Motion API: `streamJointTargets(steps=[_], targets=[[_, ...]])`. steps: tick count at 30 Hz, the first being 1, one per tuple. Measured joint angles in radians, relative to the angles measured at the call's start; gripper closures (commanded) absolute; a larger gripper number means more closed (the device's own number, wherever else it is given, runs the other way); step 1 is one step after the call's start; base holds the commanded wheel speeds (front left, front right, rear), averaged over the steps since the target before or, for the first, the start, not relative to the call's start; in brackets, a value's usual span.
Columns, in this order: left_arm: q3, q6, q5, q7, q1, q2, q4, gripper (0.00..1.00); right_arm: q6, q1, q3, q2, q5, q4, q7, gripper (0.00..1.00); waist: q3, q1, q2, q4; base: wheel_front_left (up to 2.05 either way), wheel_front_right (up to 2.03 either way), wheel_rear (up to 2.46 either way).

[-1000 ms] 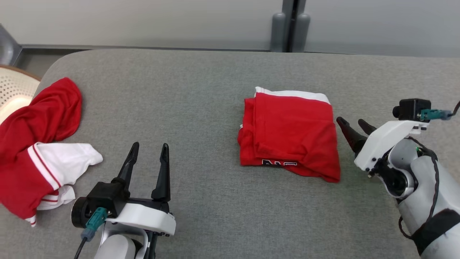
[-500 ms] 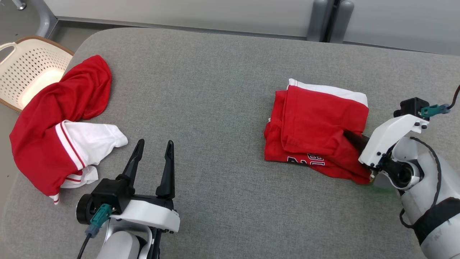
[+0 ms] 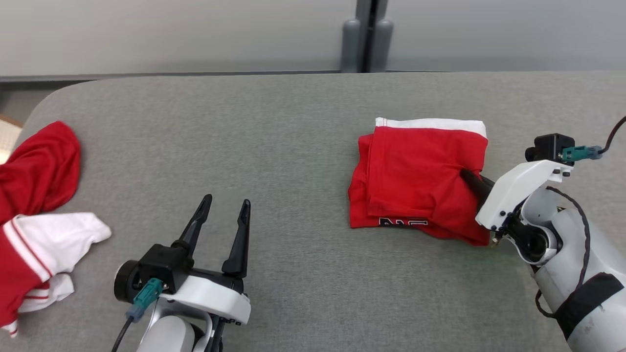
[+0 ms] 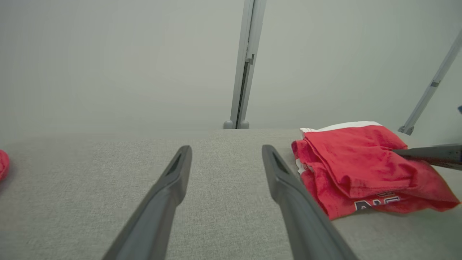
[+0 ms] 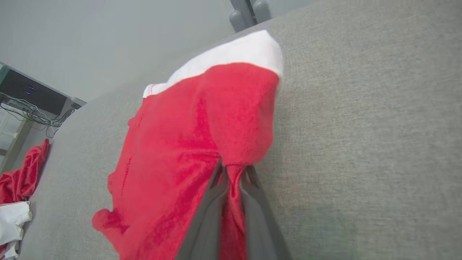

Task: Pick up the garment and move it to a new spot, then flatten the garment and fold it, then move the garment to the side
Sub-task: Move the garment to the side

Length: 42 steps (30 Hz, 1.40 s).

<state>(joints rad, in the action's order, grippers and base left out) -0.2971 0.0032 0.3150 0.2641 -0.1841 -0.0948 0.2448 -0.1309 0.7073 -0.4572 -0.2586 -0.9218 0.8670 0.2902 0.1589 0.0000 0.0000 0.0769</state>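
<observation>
Folded red garment [image 3: 415, 176] on grey table [image 3: 244, 127], right gripper [image 3: 467, 175] clamped on its right edge, left gripper [image 3: 227, 201] spread apart and empty

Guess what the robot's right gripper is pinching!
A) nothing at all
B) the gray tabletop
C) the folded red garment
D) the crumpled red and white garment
C: in the right wrist view, the right gripper has its two dark fingers squeezed together on a bunched edge of the folded red garment.
</observation>
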Motion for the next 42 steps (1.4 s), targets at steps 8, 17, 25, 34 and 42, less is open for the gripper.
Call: streamJointTargets(steps=[8,17,25,34,42], targets=[[-0.03,-0.016,-0.008,-0.009,-0.038,-0.006,0.02,0.0,0.0,0.0,-0.05,-0.012,-0.045,-0.014,-0.027,1.0,-0.017,0.0,0.0,-0.169,0.0,0.0,0.0],[-0.065,-0.024,-0.022,-0.023,-0.085,0.0,0.029,0.0,0.0,0.024,-0.103,-0.038,-0.078,-0.033,-0.073,1.0,0.007,0.0,0.0,-0.299,0.0,0.0,0.0],[-0.098,-0.029,-0.049,-0.063,-0.147,-0.008,0.014,0.0,0.0,0.154,-0.187,-0.124,-0.045,-0.008,-0.128,1.0,0.111,0.0,0.0,-0.322,0.0,0.0,0.0],[-0.123,-0.02,-0.08,-0.1,-0.205,-0.017,-0.019,0.0,0.0,0.338,-0.269,-0.252,0.011,0.127,-0.169,1.0,0.245,0.0,0.0,-0.289,0.0,0.0,0.0],[-0.132,-0.011,-0.086,-0.101,-0.231,-0.016,-0.028,0.0,0.0,0.443,-0.325,-0.301,0.071,0.26,-0.221,1.0,0.314,0.0,0.0,-0.24,0.0,0.0,0.0]])
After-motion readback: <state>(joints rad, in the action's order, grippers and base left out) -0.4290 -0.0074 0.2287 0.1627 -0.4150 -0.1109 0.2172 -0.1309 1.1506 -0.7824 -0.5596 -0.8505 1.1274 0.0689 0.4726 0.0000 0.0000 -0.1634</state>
